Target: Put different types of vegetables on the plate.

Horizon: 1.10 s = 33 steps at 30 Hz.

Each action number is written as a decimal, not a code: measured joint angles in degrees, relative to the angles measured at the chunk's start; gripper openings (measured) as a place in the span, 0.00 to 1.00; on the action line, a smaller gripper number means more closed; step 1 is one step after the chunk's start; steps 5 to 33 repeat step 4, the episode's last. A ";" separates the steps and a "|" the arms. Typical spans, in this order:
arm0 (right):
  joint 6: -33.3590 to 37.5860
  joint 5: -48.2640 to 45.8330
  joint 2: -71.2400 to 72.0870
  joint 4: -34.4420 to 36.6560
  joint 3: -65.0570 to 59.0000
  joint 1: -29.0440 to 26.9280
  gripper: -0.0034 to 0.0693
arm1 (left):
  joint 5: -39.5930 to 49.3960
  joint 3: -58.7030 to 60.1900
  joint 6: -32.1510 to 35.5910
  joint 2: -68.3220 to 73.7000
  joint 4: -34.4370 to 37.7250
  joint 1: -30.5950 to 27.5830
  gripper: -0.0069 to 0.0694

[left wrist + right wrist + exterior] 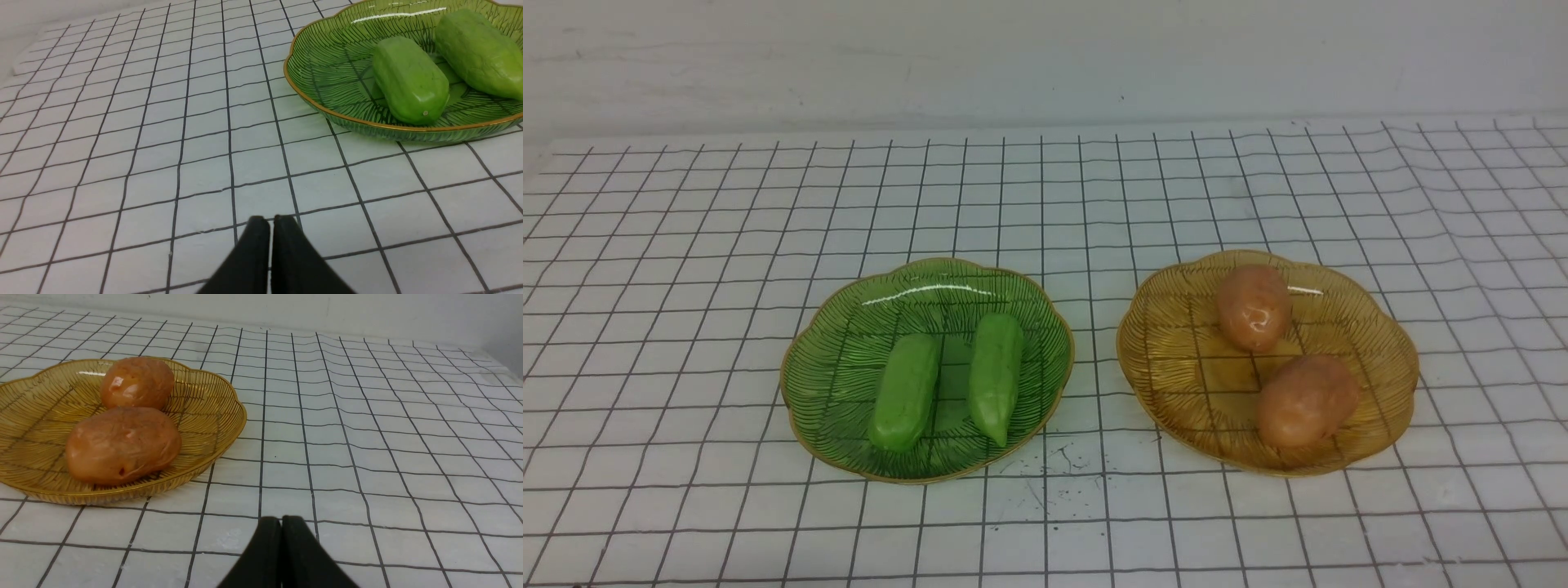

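Here, both arms' fingers [269, 222] [281, 522] pressed together, empty, over bare grid cloth [686, 245] beside plate rims.

The two green cucumber pieces lie side by side in the green plate [849, 327], not touching. The blunt cucumber piece [904, 403] is nearer to the left gripper [269, 222]; the pointed cucumber piece [996, 376] lies beyond it. The two glossy orange-brown potatoes lie in the amber plate [1168, 359]: the near potato [1307, 400] is closer to the right gripper [281, 522], the far potato [1254, 307] behind it.
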<state>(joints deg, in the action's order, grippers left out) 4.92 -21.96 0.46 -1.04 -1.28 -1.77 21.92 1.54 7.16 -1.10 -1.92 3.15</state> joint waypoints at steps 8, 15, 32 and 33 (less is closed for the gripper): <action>0.00 0.00 0.00 0.00 0.00 0.00 0.03 | 0.00 0.00 0.00 0.00 0.00 0.00 0.08; 0.00 0.00 0.00 0.00 0.00 0.00 0.03 | 0.00 0.00 0.00 0.00 0.00 0.00 0.08; 0.00 0.00 0.00 0.00 0.00 0.00 0.03 | 0.00 0.00 0.00 0.00 0.00 0.00 0.08; 0.00 0.00 0.00 0.00 0.00 0.00 0.03 | 0.00 0.00 0.00 0.00 0.00 0.00 0.08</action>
